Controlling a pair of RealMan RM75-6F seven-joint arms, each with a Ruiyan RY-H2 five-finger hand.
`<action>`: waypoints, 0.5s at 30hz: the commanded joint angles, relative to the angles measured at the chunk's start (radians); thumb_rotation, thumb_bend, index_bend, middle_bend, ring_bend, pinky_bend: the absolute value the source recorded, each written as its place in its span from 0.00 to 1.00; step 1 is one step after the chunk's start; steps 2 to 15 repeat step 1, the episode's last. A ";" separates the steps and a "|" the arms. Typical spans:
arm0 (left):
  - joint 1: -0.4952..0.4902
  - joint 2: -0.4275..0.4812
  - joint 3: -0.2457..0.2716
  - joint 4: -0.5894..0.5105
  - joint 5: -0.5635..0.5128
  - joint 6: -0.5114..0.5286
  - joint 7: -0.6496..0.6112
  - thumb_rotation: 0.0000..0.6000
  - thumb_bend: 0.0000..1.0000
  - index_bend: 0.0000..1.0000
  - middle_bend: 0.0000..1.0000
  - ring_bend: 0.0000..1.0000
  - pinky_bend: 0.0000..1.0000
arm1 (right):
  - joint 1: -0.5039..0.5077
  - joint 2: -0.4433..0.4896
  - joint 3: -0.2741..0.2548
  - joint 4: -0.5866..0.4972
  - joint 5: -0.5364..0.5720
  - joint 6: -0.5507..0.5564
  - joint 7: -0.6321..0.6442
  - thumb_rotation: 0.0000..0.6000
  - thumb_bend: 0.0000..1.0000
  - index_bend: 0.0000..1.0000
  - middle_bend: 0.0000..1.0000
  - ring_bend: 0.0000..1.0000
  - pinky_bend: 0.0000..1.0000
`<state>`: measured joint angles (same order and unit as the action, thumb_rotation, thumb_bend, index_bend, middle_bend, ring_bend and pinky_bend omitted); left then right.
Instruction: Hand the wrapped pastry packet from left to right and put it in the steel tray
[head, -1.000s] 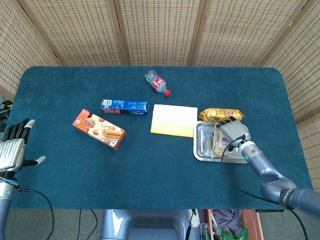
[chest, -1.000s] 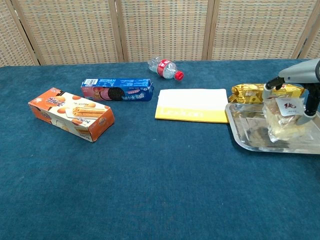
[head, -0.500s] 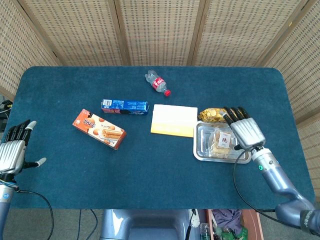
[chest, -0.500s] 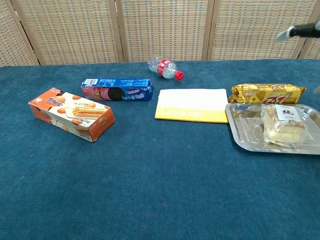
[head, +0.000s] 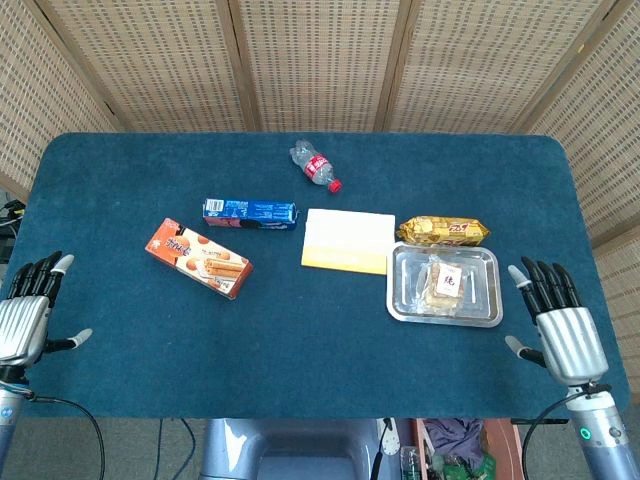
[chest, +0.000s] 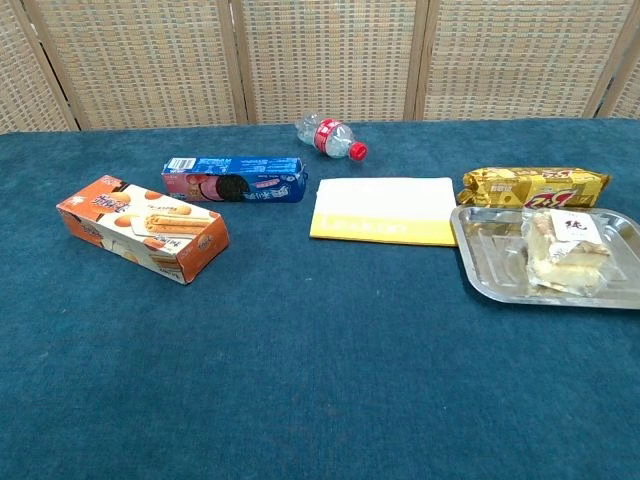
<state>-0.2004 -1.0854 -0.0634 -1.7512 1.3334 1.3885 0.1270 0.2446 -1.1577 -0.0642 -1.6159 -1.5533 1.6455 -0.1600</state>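
Note:
The wrapped pastry packet (head: 441, 285) (chest: 566, 251), clear film with a white label, lies inside the steel tray (head: 408, 303) (chest: 484, 264) near its middle. My right hand (head: 560, 327) hangs open off the table's right front edge, well clear of the tray, fingers spread. At the left front edge my left hand (head: 27, 312) is open too, holding nothing. Neither hand appears in the chest view.
A gold snack packet (head: 443, 231) (chest: 533, 186) lies just behind the tray. A yellow-white pad (head: 347, 241) sits left of the tray. Further left are a blue cookie box (head: 250, 212), an orange biscuit box (head: 198, 258) and a small bottle (head: 315, 167) on its side.
My right hand let go of the pastry packet in the tray and drew back to the right front edge. The left hand shifted slightly.

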 joint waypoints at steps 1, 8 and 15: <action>0.009 0.004 0.005 0.000 0.018 0.014 -0.008 1.00 0.00 0.00 0.00 0.00 0.00 | -0.029 -0.014 -0.010 0.017 -0.015 0.019 0.008 1.00 0.00 0.00 0.00 0.00 0.00; 0.009 0.004 0.005 0.000 0.018 0.014 -0.008 1.00 0.00 0.00 0.00 0.00 0.00 | -0.029 -0.014 -0.010 0.017 -0.015 0.019 0.008 1.00 0.00 0.00 0.00 0.00 0.00; 0.009 0.004 0.005 0.000 0.018 0.014 -0.008 1.00 0.00 0.00 0.00 0.00 0.00 | -0.029 -0.014 -0.010 0.017 -0.015 0.019 0.008 1.00 0.00 0.00 0.00 0.00 0.00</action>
